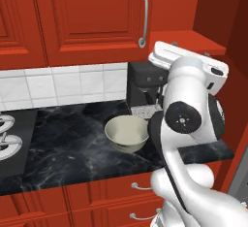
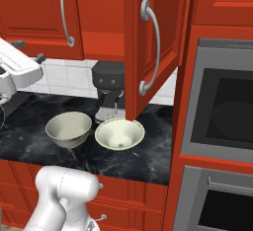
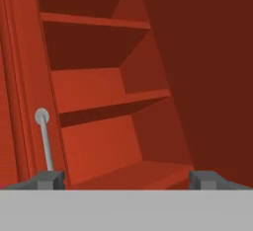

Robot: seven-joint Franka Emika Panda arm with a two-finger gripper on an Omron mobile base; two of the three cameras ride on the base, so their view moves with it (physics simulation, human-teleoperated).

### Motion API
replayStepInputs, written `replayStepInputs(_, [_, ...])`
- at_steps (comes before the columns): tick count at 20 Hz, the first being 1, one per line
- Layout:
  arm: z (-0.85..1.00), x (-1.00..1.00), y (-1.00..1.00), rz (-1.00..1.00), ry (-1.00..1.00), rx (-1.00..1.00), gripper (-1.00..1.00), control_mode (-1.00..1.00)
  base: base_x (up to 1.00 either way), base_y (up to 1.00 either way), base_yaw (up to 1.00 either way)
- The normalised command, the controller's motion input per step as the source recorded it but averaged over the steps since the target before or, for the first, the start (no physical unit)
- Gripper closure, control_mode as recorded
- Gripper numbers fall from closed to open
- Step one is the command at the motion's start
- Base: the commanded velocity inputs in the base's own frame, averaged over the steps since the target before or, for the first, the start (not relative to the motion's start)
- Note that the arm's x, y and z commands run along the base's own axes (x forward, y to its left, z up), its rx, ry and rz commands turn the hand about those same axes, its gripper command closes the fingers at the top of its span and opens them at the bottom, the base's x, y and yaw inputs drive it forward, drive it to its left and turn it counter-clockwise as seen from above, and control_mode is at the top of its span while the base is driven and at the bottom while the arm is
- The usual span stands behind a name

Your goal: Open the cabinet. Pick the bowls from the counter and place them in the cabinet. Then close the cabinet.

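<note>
Pincer (image 3: 127, 179) spread wide and empty, aimed into the red cabinet (image 3: 104, 92), whose right door stands open. Both cream bowls sit side by side on the black marble surface (image 2: 29, 121): deeper bowl (image 2: 68, 129) left, wider green-rimmed bowl (image 2: 119, 134) right, before a coffee machine (image 2: 108, 89).

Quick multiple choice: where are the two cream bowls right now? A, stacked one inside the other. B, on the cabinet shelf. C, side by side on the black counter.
C: the deeper bowl and the shallower bowl sit apart, side by side, on the counter; the cabinet shelves are bare.
</note>
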Motion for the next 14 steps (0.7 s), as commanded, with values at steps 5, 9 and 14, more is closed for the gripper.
replayStepInputs(5, [0.0, 0.13, 0.0, 0.21, 0.1, 0.0, -1.0, -1.0, 0.0, 0.0, 0.0])
replayStepInputs(9, [0.0, 0.16, 0.0, 0.13, 0.0, 0.0, -1.0, -1.0, 0.0, 0.0, 0.0])
replayStepInputs(14, [-0.02, 0.34, 0.0, 0.05, 0.0, 0.0, -1.0, -1.0, 0.0, 0.0, 0.0])
